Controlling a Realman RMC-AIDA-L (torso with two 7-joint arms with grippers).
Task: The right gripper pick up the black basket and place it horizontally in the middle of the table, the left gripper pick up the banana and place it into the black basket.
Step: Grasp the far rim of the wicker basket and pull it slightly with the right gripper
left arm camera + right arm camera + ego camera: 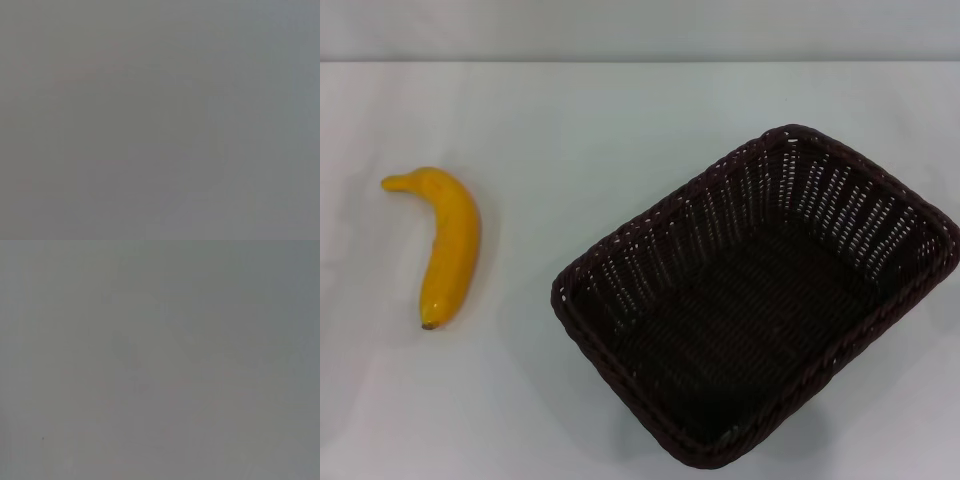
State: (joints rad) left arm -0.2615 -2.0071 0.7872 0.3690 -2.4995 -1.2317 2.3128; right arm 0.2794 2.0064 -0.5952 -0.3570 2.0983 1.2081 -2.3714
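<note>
a smooth, curved yellow banana [448,245] lies on the plain white table [620,130], well apart from the dark woven wicker rectangular basket [760,300]. neither claw shows, so its state and nearness cannot be told.

The white table [620,120] is filling the head view. The black basket [880,215] is sitting on the robot's right side, turned at an angle to the table edge, its mouth facing up and its interior empty. The banana [450,245] is lying on the left, well apart from the basket, brown tip nearest the robot.
</note>
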